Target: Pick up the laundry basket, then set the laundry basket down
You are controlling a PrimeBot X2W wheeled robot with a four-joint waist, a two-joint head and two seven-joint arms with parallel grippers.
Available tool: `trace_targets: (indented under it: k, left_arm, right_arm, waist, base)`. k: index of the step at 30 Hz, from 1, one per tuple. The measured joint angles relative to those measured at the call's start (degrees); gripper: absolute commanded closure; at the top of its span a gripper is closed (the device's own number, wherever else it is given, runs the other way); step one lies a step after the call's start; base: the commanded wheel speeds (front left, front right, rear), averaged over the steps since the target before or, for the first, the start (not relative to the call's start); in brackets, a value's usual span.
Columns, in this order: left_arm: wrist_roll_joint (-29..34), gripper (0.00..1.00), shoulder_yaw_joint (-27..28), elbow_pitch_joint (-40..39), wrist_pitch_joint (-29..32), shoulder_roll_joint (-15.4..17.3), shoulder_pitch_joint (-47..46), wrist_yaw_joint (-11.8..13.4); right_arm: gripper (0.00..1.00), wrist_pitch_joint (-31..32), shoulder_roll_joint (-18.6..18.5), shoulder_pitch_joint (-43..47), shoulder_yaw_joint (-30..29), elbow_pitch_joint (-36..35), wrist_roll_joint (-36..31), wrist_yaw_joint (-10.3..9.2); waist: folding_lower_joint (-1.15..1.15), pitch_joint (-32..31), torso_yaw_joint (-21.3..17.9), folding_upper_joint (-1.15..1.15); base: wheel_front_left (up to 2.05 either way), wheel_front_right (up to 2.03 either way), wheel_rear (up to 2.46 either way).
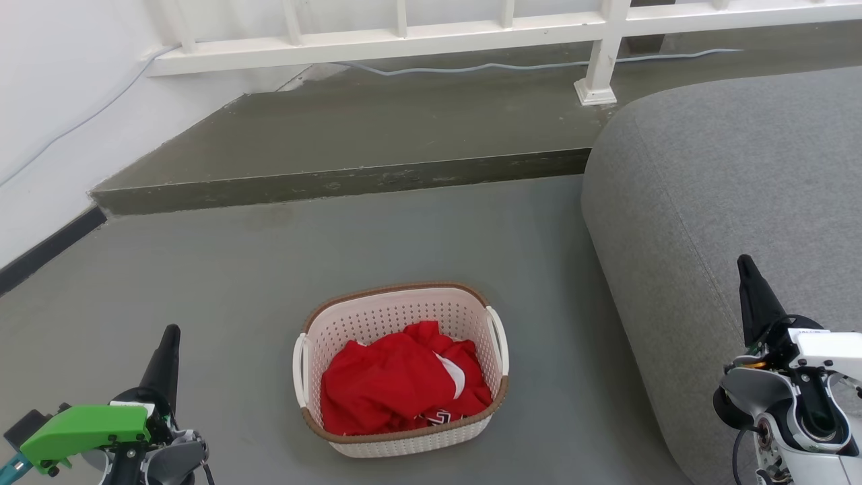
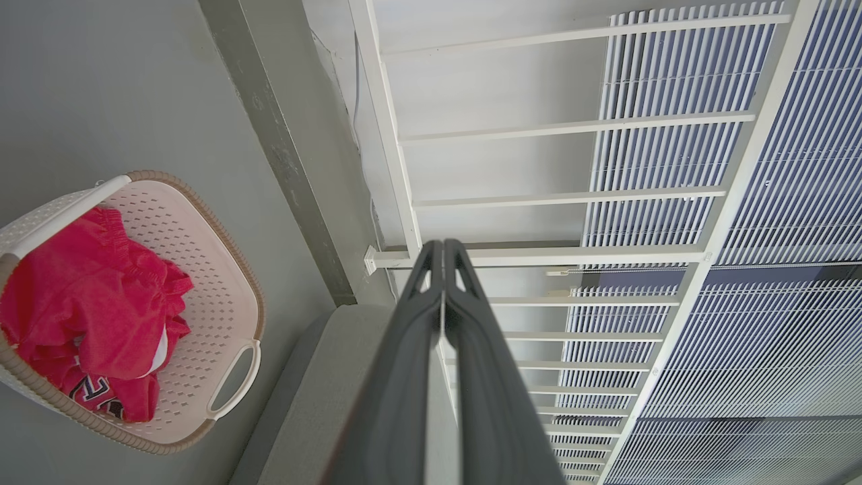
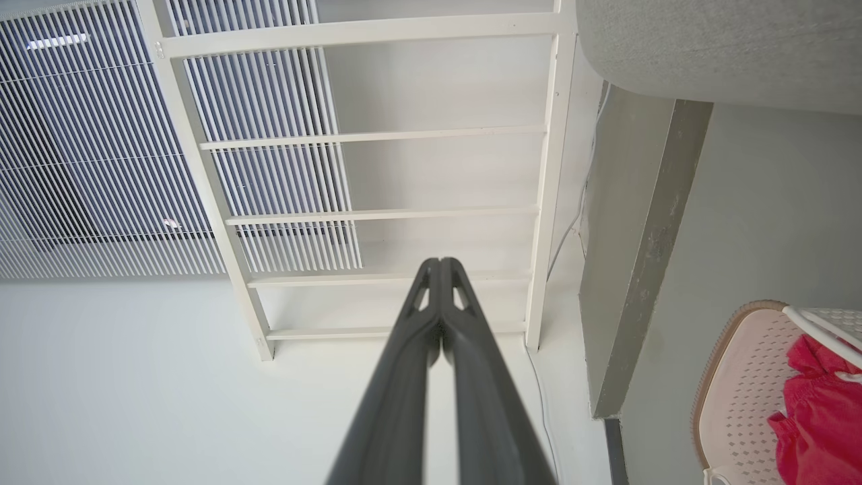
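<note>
The laundry basket (image 1: 377, 316) stands on the grey floor in the middle of the head view, cream-white and perforated, with a brown rim and white handles on both sides. A red garment (image 1: 397, 384) lies inside it. It also appears at the left of the left wrist view, the laundry basket (image 2: 215, 283), and at the lower right of the right wrist view, the laundry basket (image 3: 741, 391). My left gripper (image 1: 170, 331) is shut, well left of the basket. My right gripper (image 1: 745, 261) is shut, far right of it, in front of the sofa.
A large grey sofa (image 1: 727, 182) fills the right side. A raised dark step (image 1: 337, 178) crosses behind the basket, with a white railing (image 1: 404, 34) and a cable above it. A white wall (image 1: 47, 101) closes the left. Open floor surrounds the basket.
</note>
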Motion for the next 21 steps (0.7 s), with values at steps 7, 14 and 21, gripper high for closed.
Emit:
trace_targets:
  k: [7,14,21]
  left_arm:
    - [0.0,1.0,-0.01,0.0,-0.01,0.0,0.0,0.0]
    - [0.0,1.0,-0.01,-0.01,-0.01,0.0,0.0,0.0]
    - [0.0,1.0,-0.02,-0.02,-0.05,0.0,0.0,0.0]
  right_arm:
    - [1.0,0.01,0.01,0.0,-0.01,-0.02,-0.01,0.0]
    - [1.0,0.01,0.03,0.0,-0.03,-0.03,-0.01,0.0]
    - [1.0,0.18,0.08,0.0,-0.09,-0.05,-0.01,0.0]
  waist:
    - [0.0,0.0,0.0,0.0]
    - [0.0,0.0,0.0,0.0]
    - [0.0,0.0,0.0,0.0]
  base:
    - [0.0,0.0,0.0]
    - [0.0,0.0,0.0]
    - [0.0,0.0,0.0]
